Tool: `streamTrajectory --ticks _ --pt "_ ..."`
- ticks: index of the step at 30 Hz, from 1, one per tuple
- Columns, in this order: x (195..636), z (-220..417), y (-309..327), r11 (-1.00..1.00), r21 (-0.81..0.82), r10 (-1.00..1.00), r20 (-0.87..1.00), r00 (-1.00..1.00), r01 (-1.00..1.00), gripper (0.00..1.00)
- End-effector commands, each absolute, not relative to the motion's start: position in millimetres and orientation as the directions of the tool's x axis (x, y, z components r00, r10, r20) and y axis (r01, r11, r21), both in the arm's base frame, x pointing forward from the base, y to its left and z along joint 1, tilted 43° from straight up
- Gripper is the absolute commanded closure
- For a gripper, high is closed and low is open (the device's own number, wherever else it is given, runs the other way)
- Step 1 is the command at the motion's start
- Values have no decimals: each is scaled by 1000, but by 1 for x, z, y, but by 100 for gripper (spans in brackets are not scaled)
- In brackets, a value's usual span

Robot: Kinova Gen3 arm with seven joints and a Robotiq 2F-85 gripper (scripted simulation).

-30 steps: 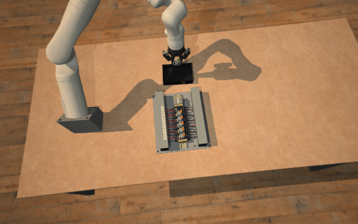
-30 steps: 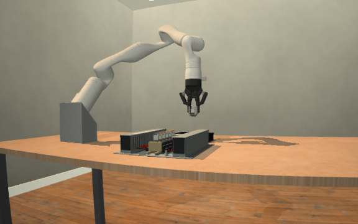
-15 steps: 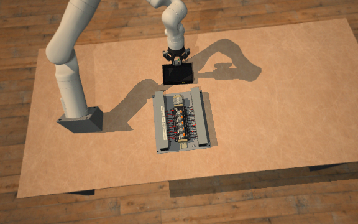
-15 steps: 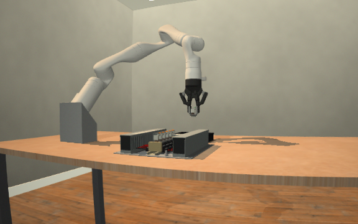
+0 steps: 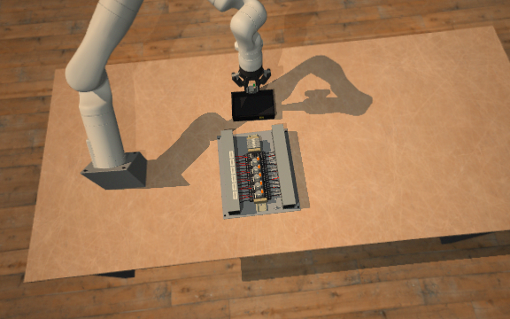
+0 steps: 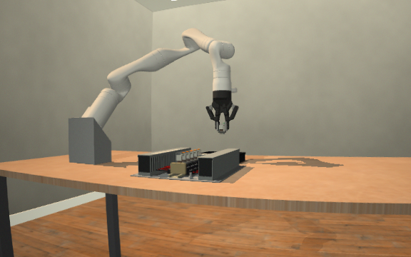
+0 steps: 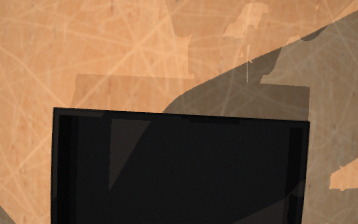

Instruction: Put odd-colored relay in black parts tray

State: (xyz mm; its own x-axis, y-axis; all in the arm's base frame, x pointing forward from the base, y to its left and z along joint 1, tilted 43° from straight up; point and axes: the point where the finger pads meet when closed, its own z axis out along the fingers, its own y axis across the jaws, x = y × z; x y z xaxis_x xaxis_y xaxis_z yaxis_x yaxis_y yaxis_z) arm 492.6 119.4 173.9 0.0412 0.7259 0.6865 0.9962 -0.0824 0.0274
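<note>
My end effector (image 6: pixel 222 129) hangs high over the table (image 5: pixel 414 133), clamped on the relay (image 5: pixel 251 87), whose button looks green, though it is small in view. The tray (image 5: pixel 253 105) lies below and slightly toward the panel (image 5: pixel 226 177), long axis across the wrist view. I judge a short shift that way, then a straight descent; the far tray rim (image 7: pixel 180 114) leaves open room all round.
</note>
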Motion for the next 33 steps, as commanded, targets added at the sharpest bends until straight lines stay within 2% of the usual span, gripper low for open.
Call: streamTrajectory --ticks 1,33 --pt "493 175 119 -84 29 726 686 41 996 100" --pt "496 147 145 -84 29 726 686 41 996 100"
